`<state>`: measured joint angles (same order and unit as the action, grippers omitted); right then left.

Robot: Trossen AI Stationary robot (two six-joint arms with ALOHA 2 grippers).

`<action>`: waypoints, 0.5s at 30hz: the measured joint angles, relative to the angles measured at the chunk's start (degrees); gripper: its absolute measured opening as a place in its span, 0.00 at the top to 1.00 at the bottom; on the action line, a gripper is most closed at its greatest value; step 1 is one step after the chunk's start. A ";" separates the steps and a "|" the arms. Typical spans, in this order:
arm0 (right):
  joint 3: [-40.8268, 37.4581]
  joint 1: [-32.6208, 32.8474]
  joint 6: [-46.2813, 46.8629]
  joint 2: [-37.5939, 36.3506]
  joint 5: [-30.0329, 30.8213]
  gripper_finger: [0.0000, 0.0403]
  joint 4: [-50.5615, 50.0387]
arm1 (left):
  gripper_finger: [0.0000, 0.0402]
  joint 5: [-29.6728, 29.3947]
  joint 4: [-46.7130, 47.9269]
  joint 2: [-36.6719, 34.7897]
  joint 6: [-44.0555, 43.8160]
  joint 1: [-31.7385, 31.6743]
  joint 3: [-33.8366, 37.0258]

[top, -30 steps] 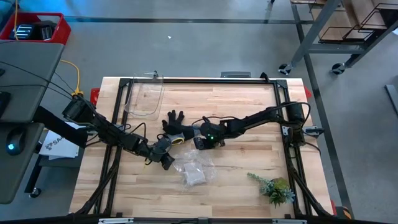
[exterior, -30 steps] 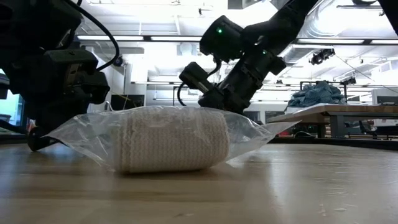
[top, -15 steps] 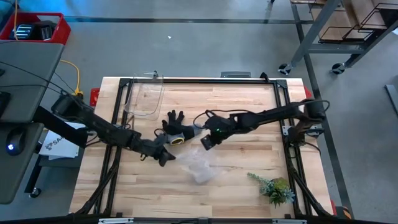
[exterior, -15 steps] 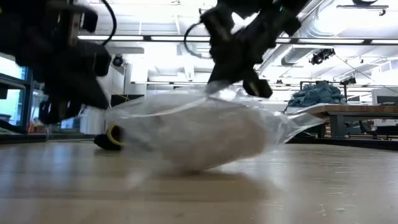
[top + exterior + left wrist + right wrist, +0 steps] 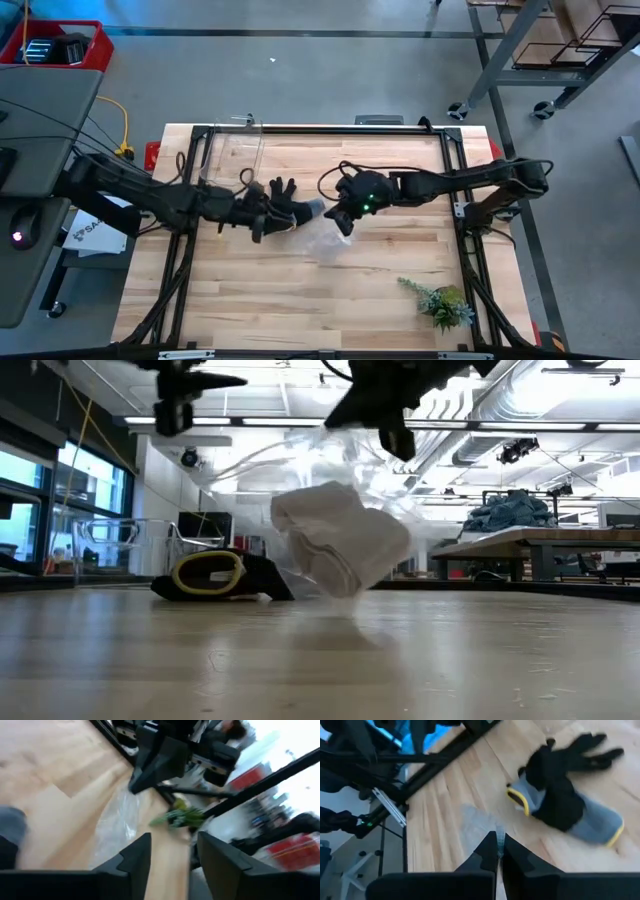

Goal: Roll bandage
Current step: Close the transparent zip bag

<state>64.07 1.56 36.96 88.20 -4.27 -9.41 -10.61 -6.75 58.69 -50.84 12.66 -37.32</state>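
Lifting the clear bag [image 5: 330,470] by one edge, our right gripper [image 5: 498,851] has its jaws clenched on plastic; the bandage [image 5: 340,538] hangs inside, mid-bench beside the glove [image 5: 285,210]. Our left gripper [image 5: 172,857] stands released. We risk the roll dropping out and unravelling.

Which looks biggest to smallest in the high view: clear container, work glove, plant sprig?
1. Clear container, at the table's far left: largest.
2. Work glove and plant sprig: these look about alike; the left gripper covers part of the glove, so no firm ranking between them.
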 joint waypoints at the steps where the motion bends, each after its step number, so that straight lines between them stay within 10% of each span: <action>1: -0.02 0.00 -0.74 -0.04 0.00 1.00 0.77 | 0.59 0.64 3.40 0.73 1.98 -0.72 -2.33; 15: 2.64 0.81 -16.37 -1.24 -0.19 1.00 5.34 | 0.48 8.69 18.61 9.36 15.51 -9.45 -19.30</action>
<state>66.71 2.37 20.59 86.96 -4.46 -4.07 -1.92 11.86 68.05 -35.34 3.22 -56.62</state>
